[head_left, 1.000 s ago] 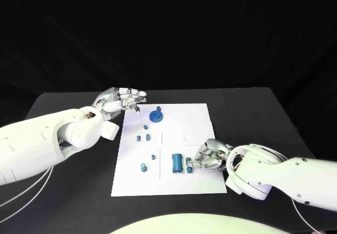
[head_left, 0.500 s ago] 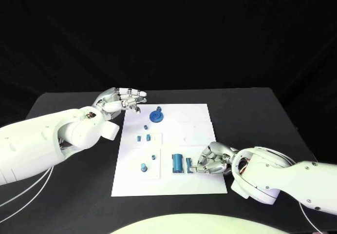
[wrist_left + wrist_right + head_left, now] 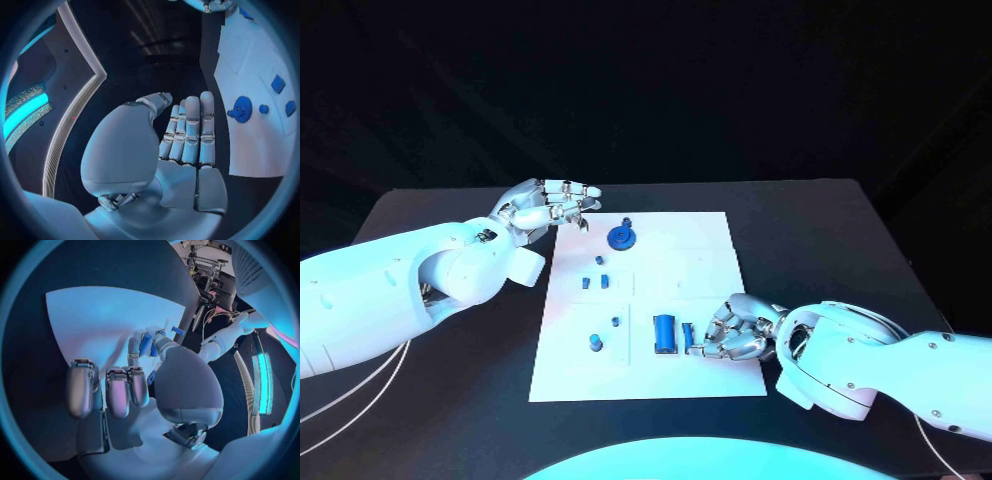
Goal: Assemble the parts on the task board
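On the board (image 3: 704,262) the blue parts lie scattered, a wheel (image 3: 622,238) at its far end, while the right hand (image 3: 730,335) curls on a small part (image 3: 689,341) beside the cylinder (image 3: 665,333) and the left hand (image 3: 548,207) hovers off the far corner, loosely curled and empty, so assembly looks unfinished.

A black table (image 3: 805,215) carries everything in the scene. Its surface is matte and dark, with the far edge running straight across the head view and the side edges slanting outward toward the robot. Directly on it, near the middle, lies the white task board (image 3: 704,250), a flat rectangular plate with its long sides running away from the robot. The task board sits flat on the table and reaches from the near half of the tabletop toward the far half. Bare black table surface surrounds the board on all sides.
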Controlling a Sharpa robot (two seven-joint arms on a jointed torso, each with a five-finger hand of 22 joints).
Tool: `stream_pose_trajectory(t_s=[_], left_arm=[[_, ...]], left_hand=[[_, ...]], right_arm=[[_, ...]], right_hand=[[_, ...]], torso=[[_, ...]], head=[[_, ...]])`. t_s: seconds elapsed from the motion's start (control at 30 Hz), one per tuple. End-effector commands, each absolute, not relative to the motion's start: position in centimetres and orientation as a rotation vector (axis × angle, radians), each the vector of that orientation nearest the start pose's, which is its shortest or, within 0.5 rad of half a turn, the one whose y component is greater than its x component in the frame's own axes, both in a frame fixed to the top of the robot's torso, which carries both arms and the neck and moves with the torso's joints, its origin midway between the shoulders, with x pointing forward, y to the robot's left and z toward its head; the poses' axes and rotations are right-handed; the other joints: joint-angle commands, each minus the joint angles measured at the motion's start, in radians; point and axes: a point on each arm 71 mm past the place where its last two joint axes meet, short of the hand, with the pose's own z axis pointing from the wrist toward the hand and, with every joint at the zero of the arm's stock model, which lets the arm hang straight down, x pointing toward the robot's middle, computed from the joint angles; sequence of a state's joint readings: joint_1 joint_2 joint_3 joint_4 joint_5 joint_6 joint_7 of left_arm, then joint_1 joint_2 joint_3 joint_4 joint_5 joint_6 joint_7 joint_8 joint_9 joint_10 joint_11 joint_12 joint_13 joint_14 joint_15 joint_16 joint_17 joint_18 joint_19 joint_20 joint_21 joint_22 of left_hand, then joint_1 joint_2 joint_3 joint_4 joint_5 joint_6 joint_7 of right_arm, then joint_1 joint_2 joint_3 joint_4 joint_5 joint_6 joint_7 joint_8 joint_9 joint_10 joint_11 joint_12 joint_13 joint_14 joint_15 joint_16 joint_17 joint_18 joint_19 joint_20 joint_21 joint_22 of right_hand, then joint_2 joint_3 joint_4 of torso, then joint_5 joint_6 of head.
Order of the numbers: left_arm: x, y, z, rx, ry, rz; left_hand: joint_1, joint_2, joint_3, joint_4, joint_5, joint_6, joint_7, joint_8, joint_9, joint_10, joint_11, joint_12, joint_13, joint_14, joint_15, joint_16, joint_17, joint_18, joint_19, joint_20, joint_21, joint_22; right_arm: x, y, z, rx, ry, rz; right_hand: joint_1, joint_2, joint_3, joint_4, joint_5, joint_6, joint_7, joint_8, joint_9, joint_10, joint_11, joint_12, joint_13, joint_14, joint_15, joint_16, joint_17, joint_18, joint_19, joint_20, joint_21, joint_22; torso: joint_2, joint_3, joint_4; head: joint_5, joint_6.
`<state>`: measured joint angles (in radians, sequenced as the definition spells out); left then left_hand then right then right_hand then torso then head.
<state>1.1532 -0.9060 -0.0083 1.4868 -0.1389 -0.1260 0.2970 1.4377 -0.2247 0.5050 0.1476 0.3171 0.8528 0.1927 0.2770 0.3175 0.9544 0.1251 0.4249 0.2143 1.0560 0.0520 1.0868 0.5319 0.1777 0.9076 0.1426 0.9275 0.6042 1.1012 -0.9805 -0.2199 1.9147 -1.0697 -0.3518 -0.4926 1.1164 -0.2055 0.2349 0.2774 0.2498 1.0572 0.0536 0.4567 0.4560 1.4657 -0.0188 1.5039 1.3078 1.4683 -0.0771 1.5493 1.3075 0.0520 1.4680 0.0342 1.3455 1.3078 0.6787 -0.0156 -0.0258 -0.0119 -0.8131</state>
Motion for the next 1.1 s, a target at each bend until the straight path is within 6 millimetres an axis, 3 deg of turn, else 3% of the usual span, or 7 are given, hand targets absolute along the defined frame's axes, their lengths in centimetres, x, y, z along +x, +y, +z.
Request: stream_pose_trajectory(t_s=[0.03,0.23,0.3,0.63,0.77,0.8,1.1], left_arm=[[48.5,23.8,-19.4,-1.024,1.598,-1.562],[48.5,23.8,-19.4,-1.024,1.599,-1.563],[48.5,23.8,-19.5,-1.024,1.599,-1.563],[48.5,23.7,-19.5,-1.024,1.599,-1.564],[48.5,23.7,-19.5,-1.024,1.6,-1.564],[48.5,23.7,-19.5,-1.024,1.6,-1.564],[48.5,23.7,-19.5,-1.024,1.601,-1.564]], left_hand=[[0.003,0.01,0.0,-0.004,0.003,-0.008,0.0,0.003,-0.001,-0.005,0.001,0.003,-0.001,-0.009,-0.001,-0.003,-0.001,0.007,0.004,0.003,-0.007,-0.001],[0.003,0.01,0.0,-0.004,0.003,-0.008,0.0,0.003,-0.001,-0.005,0.001,0.003,-0.001,-0.009,-0.001,-0.003,-0.001,0.007,0.004,0.003,-0.007,-0.001],[0.003,0.01,0.0,-0.004,0.003,-0.008,0.0,0.003,-0.001,-0.005,0.001,0.003,-0.001,-0.009,-0.001,-0.003,-0.001,0.007,0.004,0.003,-0.007,-0.001],[0.003,0.01,0.0,-0.004,0.003,-0.008,0.0,0.003,-0.001,-0.005,0.001,0.003,-0.001,-0.009,-0.001,-0.003,-0.001,0.007,0.004,0.003,-0.007,-0.001],[0.003,0.01,0.0,-0.004,0.003,-0.008,0.0,0.003,-0.001,-0.005,0.001,0.003,-0.001,-0.009,-0.001,-0.003,-0.001,0.007,0.004,0.003,-0.007,-0.001],[0.003,0.01,0.0,-0.004,0.003,-0.008,0.0,0.003,-0.001,-0.005,0.001,0.003,-0.001,-0.009,-0.001,-0.003,-0.001,0.007,0.004,0.003,-0.007,-0.001],[0.003,0.011,0.001,-0.005,0.003,-0.009,0.0,0.004,-0.002,-0.006,0.001,0.005,-0.002,-0.009,-0.001,-0.003,-0.001,0.007,0.005,0.003,-0.007,-0.002]], right_arm=[[35.1,-18.0,-27.1,0.324,2.24,0.641],[35.5,-17.7,-27.3,0.318,2.231,0.627],[35.6,-17.7,-27.4,0.316,2.233,0.623],[35.9,-17.5,-27.7,0.289,2.252,0.598],[36.0,-17.5,-27.8,0.282,2.255,0.592],[36.0,-17.5,-27.8,0.28,2.255,0.591],[36.2,-17.4,-27.8,0.274,2.244,0.59]], right_hand=[[0.01,0.002,-0.006,0.002,0.0,-0.005,-0.002,0.005,0.001,0.077,-0.002,0.005,0.222,0.093,-0.003,0.006,0.22,-0.01,0.041,-0.005,-0.006,0.207],[0.011,0.009,-0.005,0.006,0.0,-0.005,-0.002,0.005,0.001,0.078,-0.002,0.006,0.223,0.094,-0.003,0.007,0.221,-0.011,0.041,-0.005,-0.004,0.208],[0.011,0.01,-0.006,0.007,0.0,-0.005,-0.001,0.005,0.002,0.078,-0.002,0.006,0.223,0.094,-0.003,0.007,0.221,-0.01,0.041,-0.005,-0.005,0.208],[0.035,0.018,-0.002,0.002,0.001,-0.006,-0.003,0.005,0.002,0.078,-0.003,0.006,0.223,0.094,-0.004,0.007,0.221,-0.01,0.041,-0.005,-0.005,0.208],[0.072,0.027,0.012,-0.009,0.005,-0.008,-0.005,0.004,0.001,0.078,-0.005,0.005,0.223,0.094,-0.005,0.006,0.221,-0.01,0.041,-0.006,-0.005,0.208],[0.08,0.027,0.016,-0.012,0.005,-0.009,-0.006,0.003,0.001,0.078,-0.005,0.006,0.223,0.094,-0.006,0.006,0.221,-0.01,0.041,-0.006,-0.005,0.208],[0.121,0.022,0.037,-0.024,0.005,-0.008,-0.007,0.002,0.0,0.078,-0.006,0.007,0.224,0.093,-0.007,0.006,0.219,-0.01,0.04,-0.007,-0.007,0.207]], torso=[[-0.001,-0.0007,0.0005],[-0.001,-0.001,0.0003],[-0.001,-0.0012,-0.0002],[-0.001,-0.0005,0.0002],[-0.001,-0.0008,-0.0002],[-0.001,-0.0007,0.0],[-0.001,-0.0002,-0.0009]], head=[[0.002,-0.003],[0.001,0.004],[0.002,0.0],[-0.001,0.002],[-0.004,0.006],[-0.003,0.001],[-0.005,0.009]])
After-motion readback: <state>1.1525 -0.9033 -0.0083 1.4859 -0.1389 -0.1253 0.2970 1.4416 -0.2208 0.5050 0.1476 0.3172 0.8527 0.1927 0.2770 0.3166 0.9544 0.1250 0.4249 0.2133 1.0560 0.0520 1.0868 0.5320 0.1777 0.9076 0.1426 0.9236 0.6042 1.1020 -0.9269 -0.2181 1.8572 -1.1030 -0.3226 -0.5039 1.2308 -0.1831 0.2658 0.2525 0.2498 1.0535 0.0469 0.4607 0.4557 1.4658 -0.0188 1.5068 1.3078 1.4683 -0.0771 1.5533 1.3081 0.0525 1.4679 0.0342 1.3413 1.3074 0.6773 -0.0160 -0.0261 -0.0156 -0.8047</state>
